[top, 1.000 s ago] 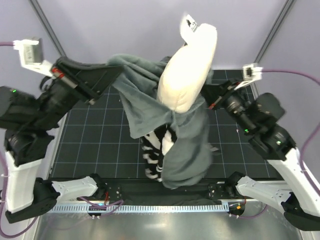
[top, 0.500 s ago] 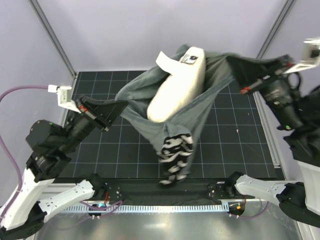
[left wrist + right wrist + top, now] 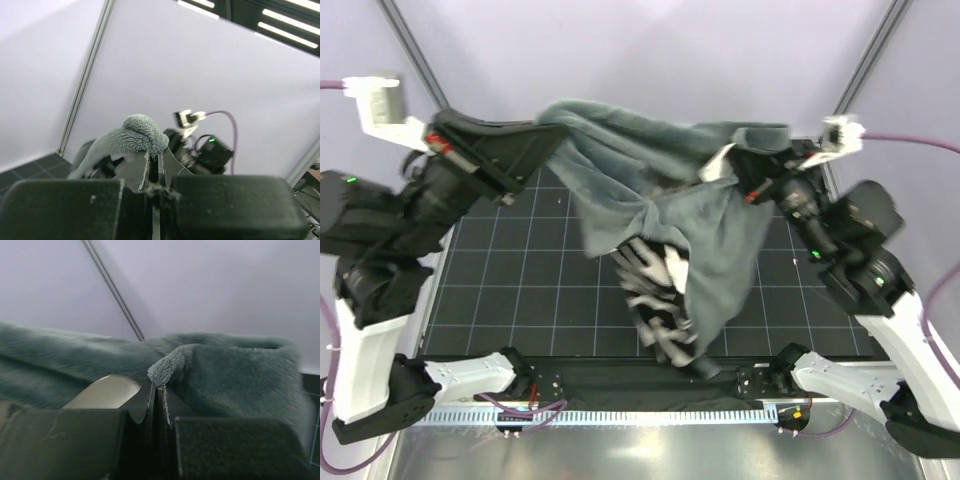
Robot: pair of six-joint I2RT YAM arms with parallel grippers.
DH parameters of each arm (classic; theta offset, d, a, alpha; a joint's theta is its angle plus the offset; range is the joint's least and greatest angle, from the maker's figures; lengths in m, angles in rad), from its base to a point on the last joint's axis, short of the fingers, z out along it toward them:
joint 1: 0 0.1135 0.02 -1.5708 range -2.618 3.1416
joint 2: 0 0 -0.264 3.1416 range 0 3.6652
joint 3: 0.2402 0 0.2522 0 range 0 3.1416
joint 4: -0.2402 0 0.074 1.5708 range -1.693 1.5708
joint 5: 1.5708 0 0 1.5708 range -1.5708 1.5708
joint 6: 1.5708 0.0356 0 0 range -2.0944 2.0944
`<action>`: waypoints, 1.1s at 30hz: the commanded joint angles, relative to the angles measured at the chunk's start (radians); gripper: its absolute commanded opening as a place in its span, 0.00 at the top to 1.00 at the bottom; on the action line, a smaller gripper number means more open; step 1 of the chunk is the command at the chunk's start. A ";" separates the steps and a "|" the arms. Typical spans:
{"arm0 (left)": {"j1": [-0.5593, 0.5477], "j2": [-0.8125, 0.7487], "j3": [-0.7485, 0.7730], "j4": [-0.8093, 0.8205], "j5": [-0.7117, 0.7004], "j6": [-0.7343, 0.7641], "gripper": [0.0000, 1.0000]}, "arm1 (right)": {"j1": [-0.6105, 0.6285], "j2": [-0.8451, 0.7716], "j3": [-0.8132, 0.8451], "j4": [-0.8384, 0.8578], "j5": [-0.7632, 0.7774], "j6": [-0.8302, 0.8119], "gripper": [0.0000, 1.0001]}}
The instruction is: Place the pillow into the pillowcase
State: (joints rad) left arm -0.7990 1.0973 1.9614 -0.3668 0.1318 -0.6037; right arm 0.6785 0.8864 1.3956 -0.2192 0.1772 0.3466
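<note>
While left gripper (image 3: 538, 150) and right gripper (image 3: 760, 168) clamp the pillowcase (image 3: 650, 185) aloft, pillow (image 3: 102, 392) looks nearly in; next shake it down.

The table (image 3: 520, 290) has a black top ruled with a pale grid, filling the middle of the top view. A bare metal strip (image 3: 640, 455) runs along the frame's lower edge. The pillowcase (image 3: 710, 230) hangs over the centre; whether its lowest fold touches the top is unclear.

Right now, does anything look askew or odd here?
Yes. The pillowcase hangs bunched and twisted between the left gripper and right gripper, its zebra side spilling out underneath. The pillow shows only as a pale sliver by the right gripper.
</note>
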 commanded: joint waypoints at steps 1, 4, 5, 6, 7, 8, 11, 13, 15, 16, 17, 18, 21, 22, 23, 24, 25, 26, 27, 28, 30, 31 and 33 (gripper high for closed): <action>0.003 -0.073 0.096 0.144 -0.046 0.024 0.99 | 0.000 0.035 0.028 0.080 -0.031 0.038 0.96; 0.004 -0.111 0.030 0.144 -0.118 0.051 0.99 | 0.000 0.077 0.117 0.041 -0.050 0.037 0.96; 0.003 -0.120 0.013 0.149 -0.154 0.058 0.99 | 0.000 0.085 0.165 0.032 -0.048 0.038 0.96; 0.003 -0.123 0.011 0.147 -0.168 0.064 0.99 | 0.000 0.101 0.187 0.014 -0.054 0.038 0.96; 0.004 -0.123 0.013 0.147 -0.178 0.070 0.99 | 0.000 0.109 0.207 0.000 -0.054 0.035 0.96; 0.003 -0.123 0.016 0.147 -0.187 0.079 0.99 | 0.000 0.118 0.248 -0.018 -0.053 0.032 0.96; 0.003 -0.117 0.013 0.149 -0.195 0.067 0.99 | 0.000 0.138 0.287 -0.106 0.016 0.020 0.96; 0.003 -0.100 0.005 0.154 -0.170 0.052 1.00 | -0.002 0.132 0.281 -0.131 0.094 0.014 0.96; 0.003 -0.083 -0.004 0.164 -0.155 0.018 1.00 | -0.002 0.137 0.305 -0.160 0.133 0.003 0.96; 0.003 -0.062 -0.010 0.178 -0.135 0.007 1.00 | -0.003 0.138 0.321 -0.166 0.139 -0.001 0.96; 0.003 -0.048 -0.012 0.181 -0.135 -0.007 1.00 | -0.004 0.141 0.353 -0.167 0.139 -0.012 0.96; 0.003 -0.039 -0.015 0.189 -0.094 -0.031 1.00 | -0.004 0.143 0.371 -0.166 0.137 -0.020 0.96; 0.003 -0.001 -0.041 0.224 -0.061 -0.092 0.99 | -0.004 0.166 0.492 -0.192 0.174 -0.085 0.96; 0.003 0.009 -0.054 0.264 -0.057 -0.109 0.99 | -0.004 0.175 0.537 -0.207 0.192 -0.101 0.96; 0.003 0.022 -0.074 0.278 -0.044 -0.123 1.00 | -0.004 0.183 0.619 -0.215 0.209 -0.115 0.96; 0.003 0.036 -0.079 0.284 -0.041 -0.139 1.00 | -0.004 0.192 0.652 -0.215 0.205 -0.132 0.96; 0.003 0.047 -0.081 0.293 -0.038 -0.162 1.00 | -0.002 0.197 0.680 -0.207 0.200 -0.162 0.96; 0.003 0.074 -0.081 0.311 -0.032 -0.174 1.00 | -0.003 0.198 0.728 -0.194 0.194 -0.176 0.96; 0.003 0.090 -0.078 0.324 -0.029 -0.185 1.00 | -0.004 0.210 0.755 -0.190 0.199 -0.193 0.96; 0.003 0.105 -0.075 0.333 -0.031 -0.209 1.00 | -0.004 0.218 0.805 -0.187 0.203 -0.211 0.96; 0.003 0.160 -0.049 0.353 -0.023 -0.228 1.00 | -0.004 0.242 0.839 -0.178 0.199 -0.225 0.96; 0.003 0.177 -0.039 0.356 -0.026 -0.234 1.00 | -0.004 0.250 0.848 -0.172 0.188 -0.225 0.96; 0.003 0.199 -0.007 0.352 -0.056 -0.213 0.99 | -0.004 0.269 0.853 -0.161 0.153 -0.216 0.96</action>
State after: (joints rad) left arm -0.7982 1.2835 1.8946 -0.1192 0.0887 -0.7906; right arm 0.6827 1.1458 2.1864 -0.5636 0.3344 0.1684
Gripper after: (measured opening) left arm 0.035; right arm 0.075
